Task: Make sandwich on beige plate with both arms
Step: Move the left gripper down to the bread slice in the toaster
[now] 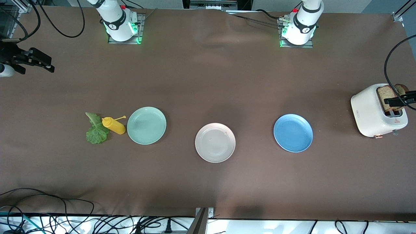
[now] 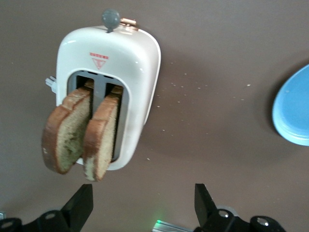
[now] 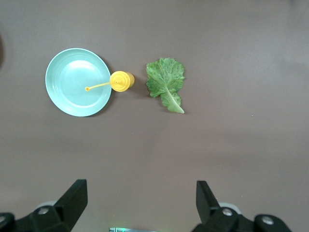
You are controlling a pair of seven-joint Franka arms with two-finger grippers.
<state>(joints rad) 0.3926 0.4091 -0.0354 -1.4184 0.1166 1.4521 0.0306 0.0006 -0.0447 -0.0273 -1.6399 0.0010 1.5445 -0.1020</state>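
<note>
The beige plate (image 1: 215,142) lies bare at the table's middle. Two brown bread slices (image 1: 388,94) stand in the white toaster (image 1: 370,112) at the left arm's end. In the left wrist view, one slice (image 2: 65,130) and the other slice (image 2: 101,137) stick out of the slots of the toaster (image 2: 108,63). My left gripper (image 1: 400,99) (image 2: 143,205) hangs over the toaster, open and holding nothing. The green lettuce leaf (image 1: 96,129) (image 3: 165,82) lies flat toward the right arm's end. My right gripper (image 1: 35,61) (image 3: 142,200) hovers open and holding nothing, high over that end.
A mint-green plate (image 1: 146,125) (image 3: 77,82) sits beside a yellow squeeze bottle (image 1: 113,125) (image 3: 121,80) that lies next to the lettuce. A blue plate (image 1: 293,132) (image 2: 292,113) lies between the beige plate and the toaster. Cables run along the table's front edge.
</note>
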